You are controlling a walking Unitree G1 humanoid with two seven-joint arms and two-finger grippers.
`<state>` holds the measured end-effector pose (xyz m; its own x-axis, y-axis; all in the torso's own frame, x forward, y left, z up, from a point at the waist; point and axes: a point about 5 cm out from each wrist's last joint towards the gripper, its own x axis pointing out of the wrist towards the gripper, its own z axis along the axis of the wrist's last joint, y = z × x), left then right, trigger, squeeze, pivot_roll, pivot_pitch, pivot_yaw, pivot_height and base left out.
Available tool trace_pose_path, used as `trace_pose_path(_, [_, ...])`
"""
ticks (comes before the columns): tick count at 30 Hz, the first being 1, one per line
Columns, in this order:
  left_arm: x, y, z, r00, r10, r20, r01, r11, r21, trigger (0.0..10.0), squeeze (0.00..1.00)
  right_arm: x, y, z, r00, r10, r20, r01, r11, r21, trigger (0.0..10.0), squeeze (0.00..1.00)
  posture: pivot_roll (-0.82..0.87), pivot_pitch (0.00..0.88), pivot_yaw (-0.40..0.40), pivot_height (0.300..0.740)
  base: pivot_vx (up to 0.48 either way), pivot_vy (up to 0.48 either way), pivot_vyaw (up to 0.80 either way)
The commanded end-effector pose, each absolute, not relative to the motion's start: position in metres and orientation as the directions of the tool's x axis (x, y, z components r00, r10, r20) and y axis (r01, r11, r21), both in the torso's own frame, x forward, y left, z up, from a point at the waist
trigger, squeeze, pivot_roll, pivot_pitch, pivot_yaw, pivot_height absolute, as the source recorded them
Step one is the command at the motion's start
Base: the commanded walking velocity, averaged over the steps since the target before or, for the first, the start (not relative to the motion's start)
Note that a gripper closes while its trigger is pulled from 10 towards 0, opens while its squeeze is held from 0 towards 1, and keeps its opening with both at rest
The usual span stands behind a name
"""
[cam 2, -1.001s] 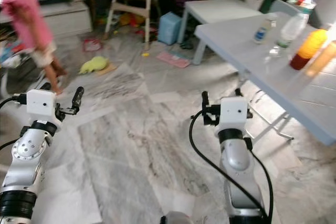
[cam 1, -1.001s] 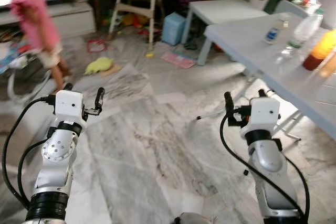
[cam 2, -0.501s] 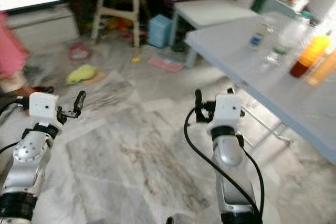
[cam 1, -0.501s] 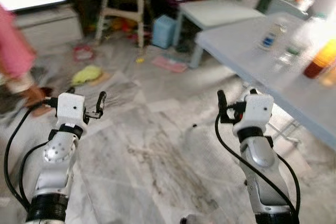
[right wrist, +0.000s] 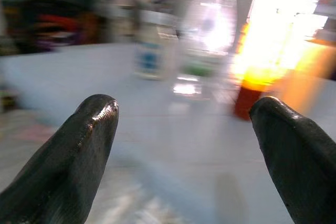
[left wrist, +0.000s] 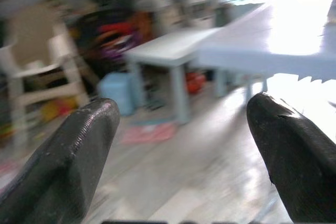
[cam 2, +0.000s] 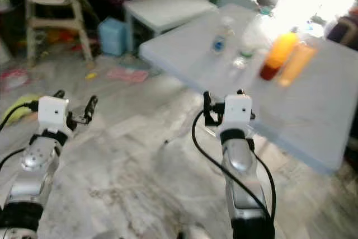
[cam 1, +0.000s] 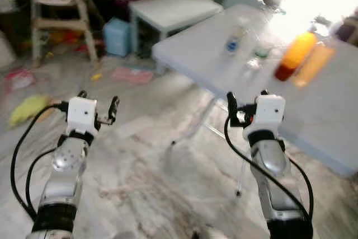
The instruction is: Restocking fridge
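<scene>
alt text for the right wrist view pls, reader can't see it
Blurred view along the open right gripper, its two black fingers wide apart and empty, aimed across a pale table. On it stand a blue-labelled bottle, a clear bottle and an orange bottle, washed out by glare.

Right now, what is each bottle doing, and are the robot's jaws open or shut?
Left gripper: open, holding nothing.
Right gripper: open, holding nothing, aimed at the bottles.
Orange bottle: upright on the table.
Blue-label bottle: upright on the table.
High chair: standing on the floor.
</scene>
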<state>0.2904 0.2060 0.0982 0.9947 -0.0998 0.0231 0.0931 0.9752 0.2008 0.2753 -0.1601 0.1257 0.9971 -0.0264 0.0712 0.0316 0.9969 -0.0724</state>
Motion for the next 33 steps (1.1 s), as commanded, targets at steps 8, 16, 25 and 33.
trace_pose_path(8, [0.2953, 0.1911, 0.1013, 0.988, -0.152, 0.035, 0.142, 0.969, 0.201, 10.0, 0.00, 0.2791, -0.1681, 0.1272, 0.995, -0.061, 0.081, 0.068, 0.994, -0.086, 10.0, 0.00, -0.03, 0.000, -0.076, 0.740, 0.427, 0.000, -0.80])
trace_pose_path(16, [0.2962, 0.1925, 0.1014, 0.990, -0.141, 0.029, 0.132, 0.971, 0.199, 10.0, 0.00, 0.2797, -0.1654, 0.1265, 0.994, -0.057, 0.090, 0.064, 0.995, -0.076, 10.0, 0.00, -0.03, 0.000, -0.072, 0.740, 0.160, 0.000, -0.68])
trace_pose_path(25, [0.2983, 0.1940, 0.1021, 0.990, -0.136, 0.030, 0.128, 0.974, 0.184, 10.0, 0.00, 0.2807, -0.1640, 0.1271, 0.994, -0.050, 0.098, 0.058, 0.995, -0.083, 10.0, 0.00, -0.03, 0.008, -0.073, 0.740, 0.276, 0.282, 0.00])
trace_pose_path(33, [0.2981, 0.1933, 0.1029, 0.990, -0.137, 0.038, 0.129, 0.977, 0.170, 10.0, 0.00, 0.2810, -0.1619, 0.1265, 0.994, -0.040, 0.098, 0.049, 0.995, -0.082, 10.0, 0.00, -0.03, 0.012, -0.074, 0.740, 0.308, 0.368, 0.00])
